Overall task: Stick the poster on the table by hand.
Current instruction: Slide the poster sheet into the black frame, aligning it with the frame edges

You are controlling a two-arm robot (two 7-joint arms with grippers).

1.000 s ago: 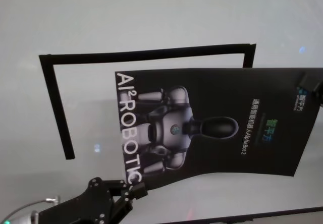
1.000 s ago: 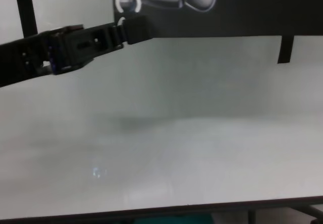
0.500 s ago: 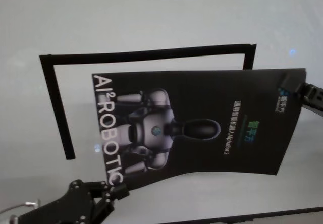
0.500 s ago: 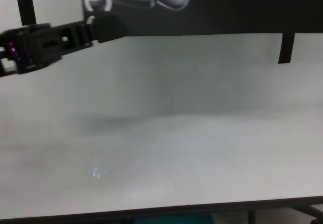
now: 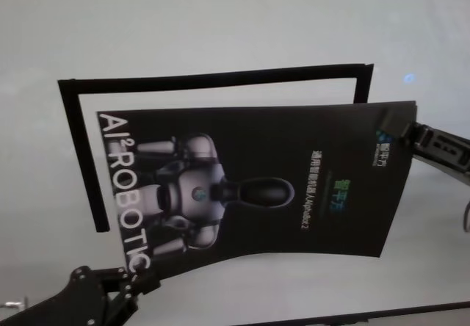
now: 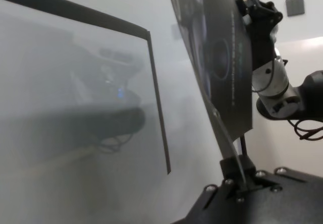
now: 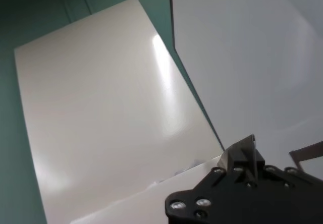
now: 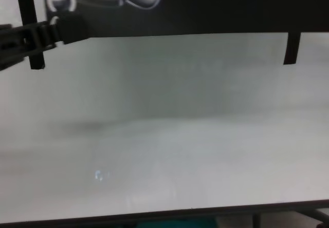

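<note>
The poster [image 5: 257, 186] is a glossy black sheet with white "AI² ROBOTIC" lettering and a silver robot image. It hangs slightly bowed above the table [image 5: 220, 25], overlapping the black tape frame. My left gripper [image 5: 136, 285] is shut on its near left corner; it also shows in the chest view [image 8: 67, 27] and the left wrist view [image 6: 237, 171]. My right gripper [image 5: 400, 131] is shut on its far right corner. In the left wrist view the poster [image 6: 217, 57] is seen edge-on, with the right gripper [image 6: 255, 17] at its far end.
Narrow black tape strips mark a frame on the table: a long far strip [image 5: 213, 80], a left strip [image 5: 82, 157] and a right strip [image 5: 363, 82]. The table's near edge [image 8: 164, 213] runs along the bottom of the chest view.
Both grippers have carried the poster to the left. Its left edge now lies close to the left tape strip, and the right arm reaches further into view.
</note>
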